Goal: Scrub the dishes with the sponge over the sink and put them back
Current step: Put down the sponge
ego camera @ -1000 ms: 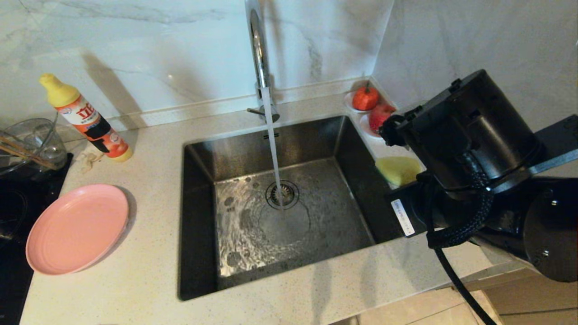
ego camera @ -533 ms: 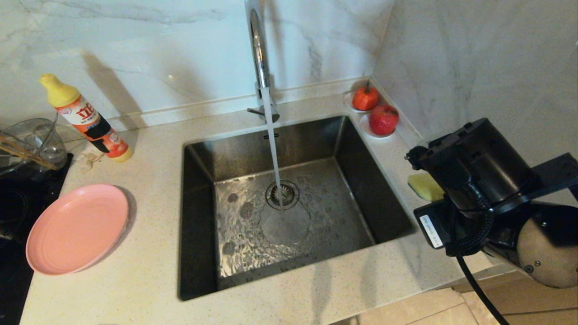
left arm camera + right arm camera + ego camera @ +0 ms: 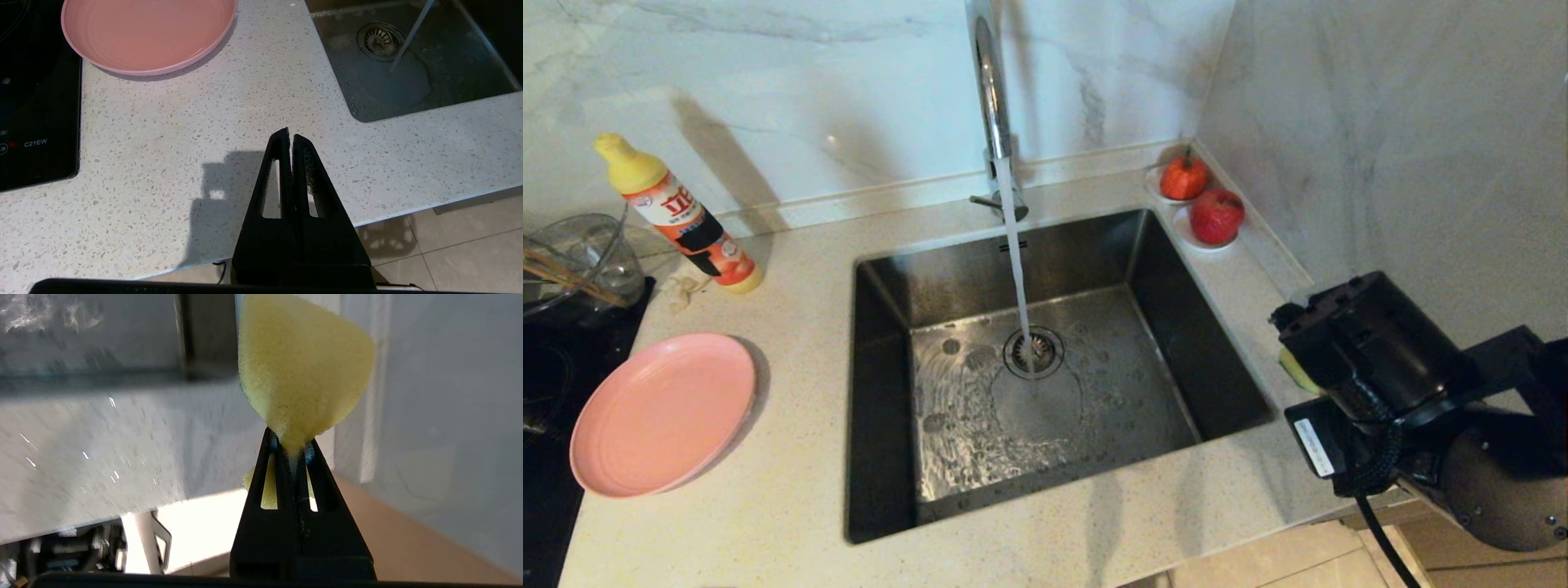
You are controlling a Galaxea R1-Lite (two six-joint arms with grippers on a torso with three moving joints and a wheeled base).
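**Sponge Pinched, Plate Waiting**

Right gripper (image 3: 291, 447) clamped tight on the rectangular yellow foam sponge (image 3: 300, 371), squeezing it to a narrow waist between the black fingers, the free end flaring out beyond the tips; green scouring face not visible. Held off to the right of the square stainless-steel sink (image 3: 890, 408), above the counter edge near the marble side wall, only a yellow sliver (image 3: 1290, 371) showing past the wrist in the head view. Probably being lowered there, away from the running stream, to be put down.

Left gripper (image 3: 291, 136) parked over the speckled countertop (image 3: 163, 143) near its front edge, fingers pressed together on nothing.

Wide shallow pink plate (image 3: 662, 412) lying flat on the counter left of the sink, untouched, beside a black cooktop (image 3: 36, 102). Thin wooden chopsticks (image 3: 564, 278) resting in a clear glass bowl (image 3: 600, 245) farther back. Teal-blue bowl not in view.

Tall chrome faucet (image 3: 990, 90) pouring straight onto the round strainer drain (image 3: 1033, 351). Detergent bottle (image 3: 678, 212) and two red fruits (image 3: 1201, 200) standing against the wall.
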